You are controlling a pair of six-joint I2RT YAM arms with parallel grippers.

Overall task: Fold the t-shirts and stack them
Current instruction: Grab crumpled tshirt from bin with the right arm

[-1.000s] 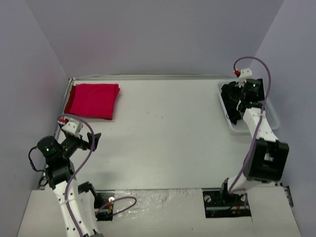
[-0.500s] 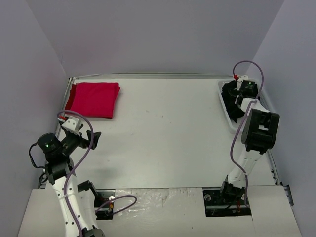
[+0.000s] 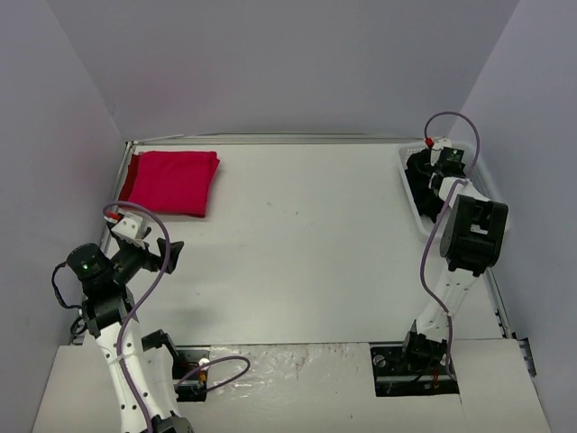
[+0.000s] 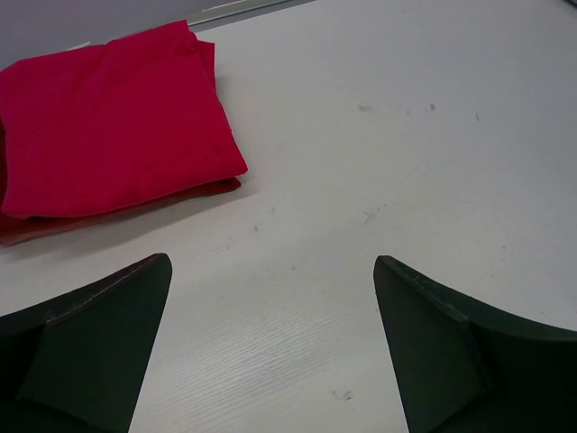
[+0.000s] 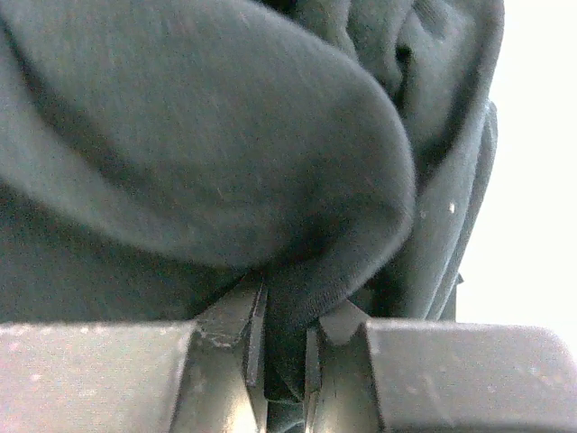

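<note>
My right gripper [image 5: 282,356] is down in the white plastic basket [image 3: 415,219] at the far right of the pale grey table [image 3: 306,244]. Its fingers are pinched together on a fold of the large black cloth t-shirt [image 5: 207,135]. The wrist view shows dark cloth squeezed between the two pads and bulging above them. From overhead the black shirt is a bunched heap in the basket, mostly hidden by the arm, so I can't tell how much of it sits inside.

The plain crimson red cloth t-shirt [image 3: 171,182] lies folded in a flat rectangle at the far left corner of the table, well apart from the basket.

My left gripper [image 4: 270,271] hovers over the near left of the table with its fingers spread wide. It points toward the red shirt without touching it, and only bare tabletop shows between the fingers.
</note>
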